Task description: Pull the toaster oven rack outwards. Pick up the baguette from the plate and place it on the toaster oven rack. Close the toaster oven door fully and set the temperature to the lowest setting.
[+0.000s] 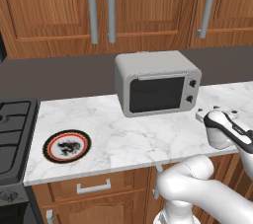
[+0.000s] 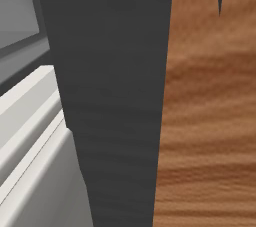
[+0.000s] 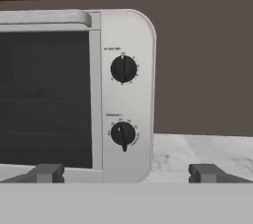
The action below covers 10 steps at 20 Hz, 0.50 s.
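**Lining up on the oven's knobs**

With the door (image 1: 157, 93) shut against the toaster oven (image 1: 157, 82) and the plate (image 1: 66, 145) lying bare at the near left of the worktop (image 1: 123, 136), the step in hand looks like the last one: turning the temperature down. No baguette shows on the plate, and the dark glass hides whatever sits on the rack inside.

The pincer (image 3: 126, 172) hangs just right of the oven's front, jaws spread wide and holding nothing. In the hand view the upper knob (image 3: 123, 68) and lower knob (image 3: 122, 133) stand one above the other on the right panel; their labels are too small to read, so which one sets temperature cannot be told.

To do it well, centre the fingers on the chosen knob, approach square, close gently, then twist to the stop without nudging the oven.
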{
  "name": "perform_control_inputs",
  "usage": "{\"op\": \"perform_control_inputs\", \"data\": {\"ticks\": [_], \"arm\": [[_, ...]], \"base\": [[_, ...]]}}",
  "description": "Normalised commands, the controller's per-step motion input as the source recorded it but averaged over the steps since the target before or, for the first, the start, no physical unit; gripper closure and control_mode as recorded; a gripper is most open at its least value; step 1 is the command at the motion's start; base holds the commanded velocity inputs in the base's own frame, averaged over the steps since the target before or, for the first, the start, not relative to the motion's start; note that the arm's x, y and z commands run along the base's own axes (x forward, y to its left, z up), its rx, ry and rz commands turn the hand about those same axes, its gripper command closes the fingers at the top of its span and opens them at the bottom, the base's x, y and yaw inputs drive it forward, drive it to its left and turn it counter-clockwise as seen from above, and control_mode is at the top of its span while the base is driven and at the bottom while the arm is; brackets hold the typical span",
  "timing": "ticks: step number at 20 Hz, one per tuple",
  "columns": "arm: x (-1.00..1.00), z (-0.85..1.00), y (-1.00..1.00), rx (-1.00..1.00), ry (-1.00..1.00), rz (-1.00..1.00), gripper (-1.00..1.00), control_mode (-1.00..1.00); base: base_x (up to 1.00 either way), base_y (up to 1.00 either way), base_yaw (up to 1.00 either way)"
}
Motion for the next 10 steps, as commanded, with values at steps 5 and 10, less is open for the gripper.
{"op": "perform_control_inputs", "data": {"ticks": [5, 10], "arm": [[0.00, -0.01, 0.00, 0.00, 0.00, 0.00, -1.00, -1.00], [0.05, 0.00, 0.00, 0.00, 0.00, 0.00, -1.00, -1.00]], "base": [[0.00, 0.00, 0.00], [0.00, 0.00, 0.00]]}}
